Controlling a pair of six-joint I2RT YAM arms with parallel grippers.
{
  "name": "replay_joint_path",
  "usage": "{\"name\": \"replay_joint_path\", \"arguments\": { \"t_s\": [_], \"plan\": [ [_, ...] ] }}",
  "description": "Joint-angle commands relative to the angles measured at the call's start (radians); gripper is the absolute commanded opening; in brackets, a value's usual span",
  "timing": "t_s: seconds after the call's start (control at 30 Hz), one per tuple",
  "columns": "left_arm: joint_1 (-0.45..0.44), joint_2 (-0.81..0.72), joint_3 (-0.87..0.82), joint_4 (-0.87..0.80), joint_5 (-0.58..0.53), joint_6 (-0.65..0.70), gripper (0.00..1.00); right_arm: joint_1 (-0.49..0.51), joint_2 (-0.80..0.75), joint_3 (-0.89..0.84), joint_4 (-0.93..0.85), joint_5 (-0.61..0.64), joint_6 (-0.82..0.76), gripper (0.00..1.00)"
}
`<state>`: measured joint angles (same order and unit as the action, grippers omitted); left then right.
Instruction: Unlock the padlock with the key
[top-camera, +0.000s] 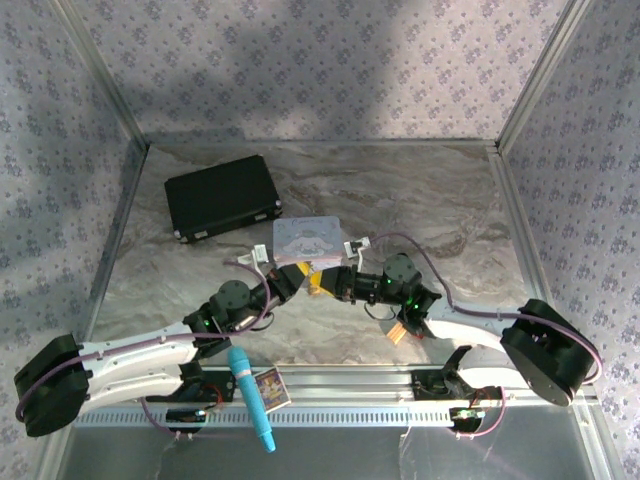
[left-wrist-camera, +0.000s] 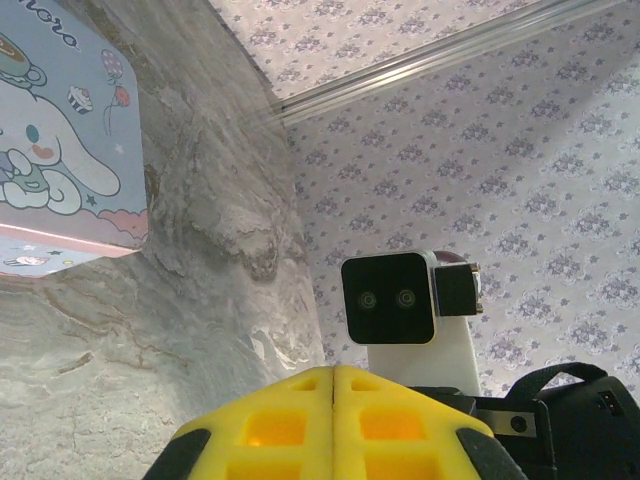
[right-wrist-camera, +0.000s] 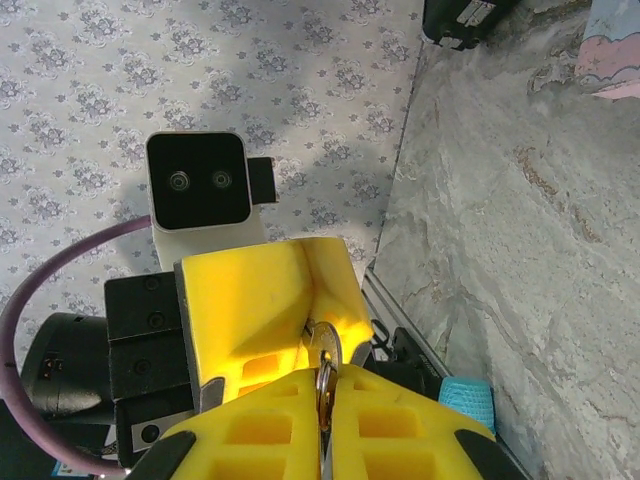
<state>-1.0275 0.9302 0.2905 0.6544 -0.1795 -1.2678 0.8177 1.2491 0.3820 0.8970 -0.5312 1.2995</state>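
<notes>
My two grippers meet tip to tip just in front of the pastel tin box (top-camera: 307, 238). The right gripper (right-wrist-camera: 325, 376) is shut on the key (right-wrist-camera: 326, 345). Its round silvery head and thin ring stick up from the seam between the yellow fingers. The head rests against the yellow fingers (right-wrist-camera: 255, 300) of my left gripper (left-wrist-camera: 333, 372), which are pressed shut with no gap. The key is where the two sets of tips meet. From above, the left gripper (top-camera: 304, 268) and right gripper (top-camera: 328, 286) touch over the marble top.
A black case (top-camera: 222, 197) lies at the back left. A blue microphone (top-camera: 250, 395) and a small card box (top-camera: 270, 388) sit by the near rail. An orange-tan block (top-camera: 400, 330) lies beside the right arm. Patterned walls close in the table.
</notes>
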Motion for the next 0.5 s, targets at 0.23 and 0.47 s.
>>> {"name": "replay_joint_path", "arguments": {
  "t_s": [0.23, 0.47],
  "plan": [
    [0.004, -0.014, -0.004, -0.054, -0.040, -0.027, 0.22, -0.009, -0.057, 0.006, -0.093, 0.005, -0.068, 0.00],
    [0.007, -0.084, 0.113, -0.444, -0.148, 0.043, 0.78, -0.046, -0.134, -0.032, -0.328, 0.090, -0.134, 0.00]
  ]
}}
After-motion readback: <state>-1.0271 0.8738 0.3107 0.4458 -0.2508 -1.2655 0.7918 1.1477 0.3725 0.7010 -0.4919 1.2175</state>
